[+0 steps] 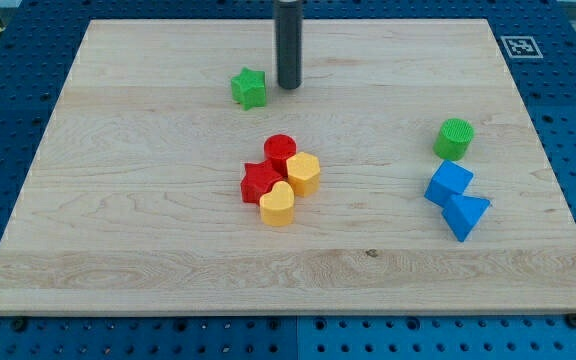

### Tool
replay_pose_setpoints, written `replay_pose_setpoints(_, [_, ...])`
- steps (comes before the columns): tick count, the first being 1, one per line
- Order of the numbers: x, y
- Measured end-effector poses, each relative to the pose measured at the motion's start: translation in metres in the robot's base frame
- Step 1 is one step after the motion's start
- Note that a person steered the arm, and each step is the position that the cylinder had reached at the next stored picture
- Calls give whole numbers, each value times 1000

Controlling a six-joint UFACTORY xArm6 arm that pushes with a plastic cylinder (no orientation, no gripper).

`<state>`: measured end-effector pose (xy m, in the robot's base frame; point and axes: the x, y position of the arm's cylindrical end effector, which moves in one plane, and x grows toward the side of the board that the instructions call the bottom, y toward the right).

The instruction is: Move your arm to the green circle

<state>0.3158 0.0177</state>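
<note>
The green circle stands on the wooden board at the view's right, just above the blue blocks. My tip is near the view's top centre, far to the left of the green circle. It sits just right of a green star, a small gap apart from it.
A red circle, a red star, a yellow hexagon and a yellow heart cluster at the board's centre. A blue cube and a blue triangle lie below the green circle. The board's right edge is close by.
</note>
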Motion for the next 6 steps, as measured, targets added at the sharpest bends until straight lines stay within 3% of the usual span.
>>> replay_pose_setpoints(1, [2,83])
replay_pose_setpoints(3, [74,246])
replay_pose_setpoints(4, [110,252])
replay_pose_setpoints(6, [112,221])
